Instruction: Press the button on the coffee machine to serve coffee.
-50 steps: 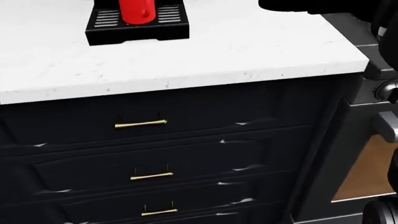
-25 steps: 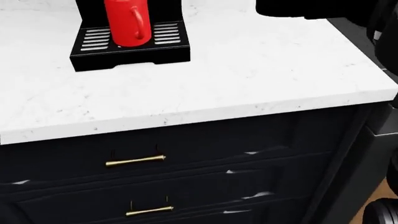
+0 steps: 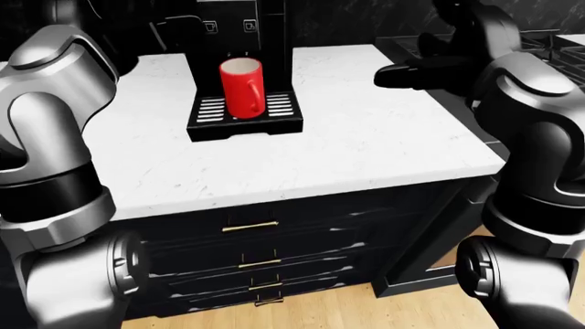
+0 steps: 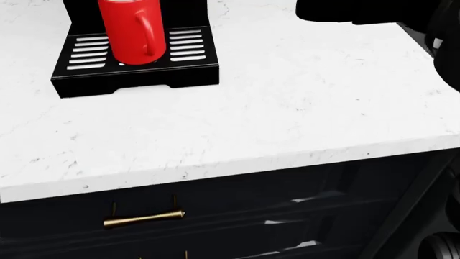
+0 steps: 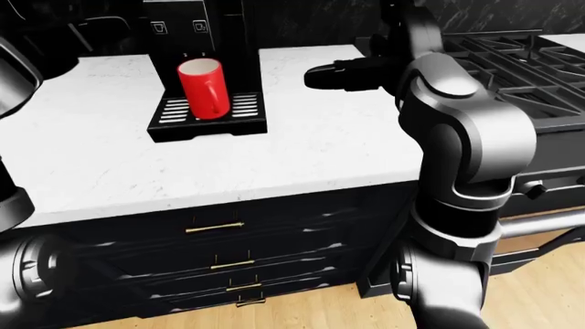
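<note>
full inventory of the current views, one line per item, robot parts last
Coffee machine: 1, black, top left of counter in left-eye view.
Mug: 1, red, upright on the machine's drip tray.
Counter: 1, white marble.
Drawers: dark, stacked under counter, brass handles.
Stove: 1, black, right of counter in right-eye view.
Floor: wood.
Left arm: grey-black, left edge; hand partly seen.
Right hand: black, above counter, right of machine.

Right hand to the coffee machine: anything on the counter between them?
Nothing. In the right-eye view only bare white countertop separates the right hand from the coffee machine holding the red mug.
</note>
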You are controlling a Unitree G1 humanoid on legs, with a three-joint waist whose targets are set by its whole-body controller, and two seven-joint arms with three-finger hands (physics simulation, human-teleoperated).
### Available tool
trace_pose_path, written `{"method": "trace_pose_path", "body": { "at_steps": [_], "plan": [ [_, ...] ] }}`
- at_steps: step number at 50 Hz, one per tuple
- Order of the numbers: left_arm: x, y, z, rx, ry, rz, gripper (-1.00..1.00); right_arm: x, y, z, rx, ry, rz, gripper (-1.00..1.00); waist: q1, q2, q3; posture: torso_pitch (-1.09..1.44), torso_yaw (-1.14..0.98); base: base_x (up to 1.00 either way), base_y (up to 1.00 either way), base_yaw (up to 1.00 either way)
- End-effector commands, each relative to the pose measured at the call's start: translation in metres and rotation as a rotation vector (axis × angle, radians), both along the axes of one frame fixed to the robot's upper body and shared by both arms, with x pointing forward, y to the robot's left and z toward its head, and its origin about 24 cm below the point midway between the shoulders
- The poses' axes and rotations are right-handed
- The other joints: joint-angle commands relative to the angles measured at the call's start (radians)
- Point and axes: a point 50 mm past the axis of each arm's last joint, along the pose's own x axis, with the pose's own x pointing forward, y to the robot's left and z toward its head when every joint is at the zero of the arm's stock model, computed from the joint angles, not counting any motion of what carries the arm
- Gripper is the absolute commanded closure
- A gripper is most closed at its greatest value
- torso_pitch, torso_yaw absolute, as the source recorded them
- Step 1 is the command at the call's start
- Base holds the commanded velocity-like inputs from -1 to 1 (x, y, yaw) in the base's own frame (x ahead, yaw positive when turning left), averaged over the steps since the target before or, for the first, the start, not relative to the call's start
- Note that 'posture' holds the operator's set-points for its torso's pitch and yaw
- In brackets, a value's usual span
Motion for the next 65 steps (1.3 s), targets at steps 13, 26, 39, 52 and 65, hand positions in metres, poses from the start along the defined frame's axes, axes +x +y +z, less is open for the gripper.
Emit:
{"method": "trace_pose_path", "body": {
  "at_steps": [13, 26, 39, 52, 65],
  "plan": [
    [-0.007, -0.003, 0.020, 0.006, -0.099, -0.017, -1.00, -0.006, -0.004, 0.018, -0.003, -0.087, -0.007, -1.00, 0.015, 0.016, -0.050, 0.00, 0.00, 0.00, 0.00, 0.13],
    [-0.004, -0.003, 0.015, 0.001, -0.095, -0.018, -1.00, -0.007, -0.007, 0.017, -0.019, -0.088, -0.038, -1.00, 0.010, 0.029, -0.013, 0.00, 0.00, -0.01, 0.00, 0.64],
    [-0.002, 0.002, 0.007, 0.001, -0.080, -0.007, -1.00, -0.007, -0.008, 0.020, -0.026, -0.110, -0.058, -1.00, -0.008, 0.040, 0.022, 0.00, 0.00, 0.20, 0.00, 0.00],
    [-0.003, 0.003, 0.008, -0.007, -0.084, -0.005, -1.00, -0.007, -0.007, 0.021, -0.030, -0.107, -0.057, -1.00, -0.001, 0.058, -0.034, 0.00, 0.00, 0.85, -0.04, 0.00],
    [-0.003, 0.003, 0.006, -0.009, -0.081, -0.005, -1.00, -0.003, -0.008, 0.017, -0.030, -0.068, -0.082, -1.00, -0.037, -0.004, -0.067, 0.00, 0.00, 0.00, 0.00, 0.00]
  ]
}}
